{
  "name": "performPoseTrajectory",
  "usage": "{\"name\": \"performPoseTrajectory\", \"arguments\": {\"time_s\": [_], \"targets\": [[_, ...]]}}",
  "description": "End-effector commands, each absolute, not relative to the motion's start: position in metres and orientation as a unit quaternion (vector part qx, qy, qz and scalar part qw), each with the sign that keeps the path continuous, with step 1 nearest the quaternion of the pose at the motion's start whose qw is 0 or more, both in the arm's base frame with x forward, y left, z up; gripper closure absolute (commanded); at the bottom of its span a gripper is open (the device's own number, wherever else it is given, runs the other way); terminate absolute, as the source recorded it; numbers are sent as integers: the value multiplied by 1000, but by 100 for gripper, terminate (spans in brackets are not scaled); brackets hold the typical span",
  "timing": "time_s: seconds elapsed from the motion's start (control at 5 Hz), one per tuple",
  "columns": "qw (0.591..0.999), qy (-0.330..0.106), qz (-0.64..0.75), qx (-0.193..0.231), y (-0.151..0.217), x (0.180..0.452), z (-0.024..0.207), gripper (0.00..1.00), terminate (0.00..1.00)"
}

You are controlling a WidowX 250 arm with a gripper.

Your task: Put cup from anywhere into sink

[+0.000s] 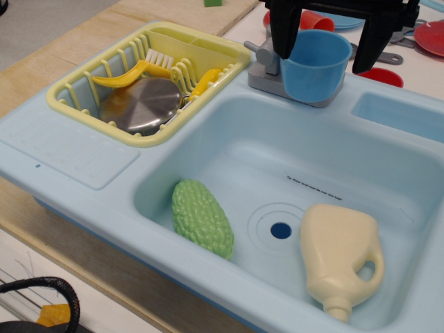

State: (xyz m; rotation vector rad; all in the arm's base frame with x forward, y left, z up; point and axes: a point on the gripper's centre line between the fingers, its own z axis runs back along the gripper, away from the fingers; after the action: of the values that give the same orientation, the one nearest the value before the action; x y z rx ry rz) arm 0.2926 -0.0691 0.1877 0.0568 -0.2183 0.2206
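The medium-blue cup (pixel 316 66) is upright between the two black fingers (pixel 284 31) of my gripper (pixel 326 41), which is open around it. The cup rests at the back rim of the pale-blue sink (pixel 243 132), right in front of the grey faucet (pixel 266 69) and partly hiding it. The deep basin with its dark drain hole (pixel 281 230) lies below and in front of the cup. The gripper's upper body is cut off by the top edge.
In the basin lie a green bumpy vegetable (pixel 202 217) at the left and a cream bottle (pixel 340 257) at the right. The yellow dish rack (pixel 69 104) holds a metal lid (pixel 142 104) and utensils. A red cup (pixel 316 19) and red plates (pixel 430 35) stand behind.
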Motion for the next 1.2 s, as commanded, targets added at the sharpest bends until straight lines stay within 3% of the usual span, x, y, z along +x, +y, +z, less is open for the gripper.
{"name": "performPoseTrajectory", "arguments": {"time_s": [0.0,0.8,1.0], "targets": [[988,-109,110,28,-69,293,188,0,0],[988,-148,37,30,-72,329,190,0,0],[988,-150,26,14,-68,338,176,0,0]]}}
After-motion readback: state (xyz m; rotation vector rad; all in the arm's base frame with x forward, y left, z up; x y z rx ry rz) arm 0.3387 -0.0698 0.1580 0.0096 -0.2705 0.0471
